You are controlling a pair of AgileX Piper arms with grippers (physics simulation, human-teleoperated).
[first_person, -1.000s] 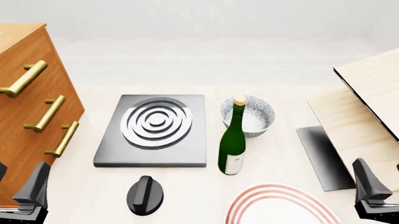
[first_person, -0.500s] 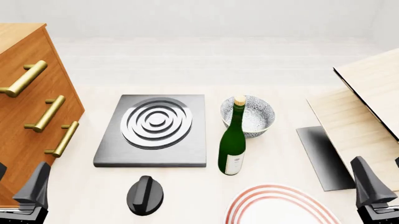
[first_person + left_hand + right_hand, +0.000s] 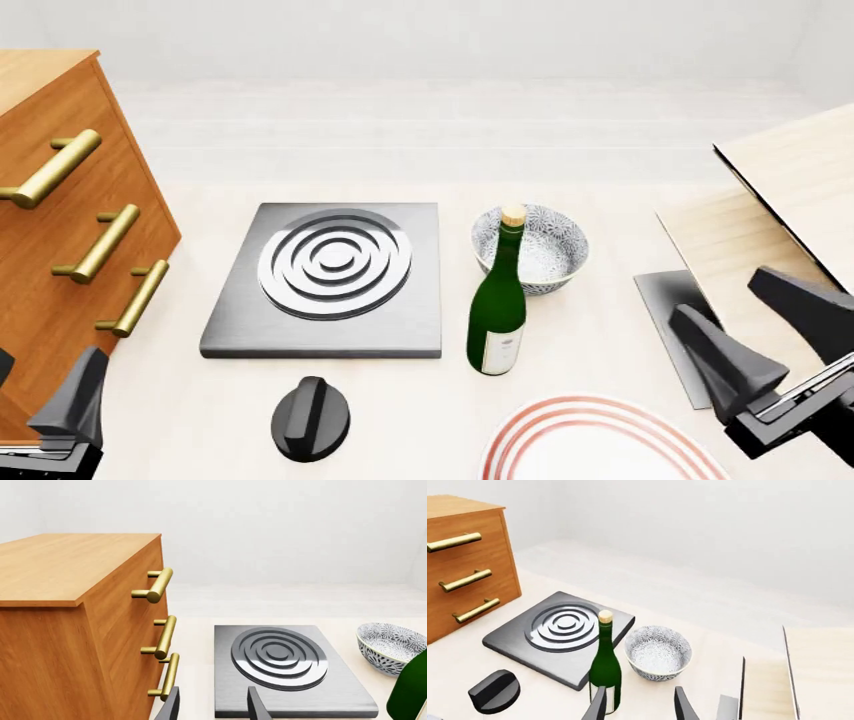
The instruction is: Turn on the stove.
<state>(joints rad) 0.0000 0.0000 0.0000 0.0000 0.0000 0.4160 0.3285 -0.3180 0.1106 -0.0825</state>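
1. Currently the stove (image 3: 324,282) lies flat on the table (image 3: 400,420), just right of the wooden dresser (image 3: 67,250). Its separate black knob (image 3: 310,417) sits near the slab's front edge, a small gap between them.
2. Right gripper (image 3: 747,345): raised at the table's right side, above the dark flat plate (image 3: 674,320); fingers spread, nothing between them. Well apart from the knob.
3. Left gripper (image 3: 40,405): low at the front left corner, beside the dresser. One dark finger shows in the front view; the left wrist view shows two fingertips with an empty gap, so spread and holding nothing.
4. Other items: green bottle (image 3: 498,300) upright just right of the slab, patterned bowl (image 3: 530,248) behind it, white plate with red rings (image 3: 601,440) at the front edge.
5. Handling estimate: knob looks rigid, small and light, with a raised ridge across its top. The ridge is the natural hold; pinch across it and twist. Smooth dark surface may slip under light pressure.
6. Knob appears loose on the table, so a twist may spin or slide the whole piece; downward pressure likely needed.
7. Risk: a reach from the right passes the tall bottle, which looks easy to topple. Left gripper is nearer.
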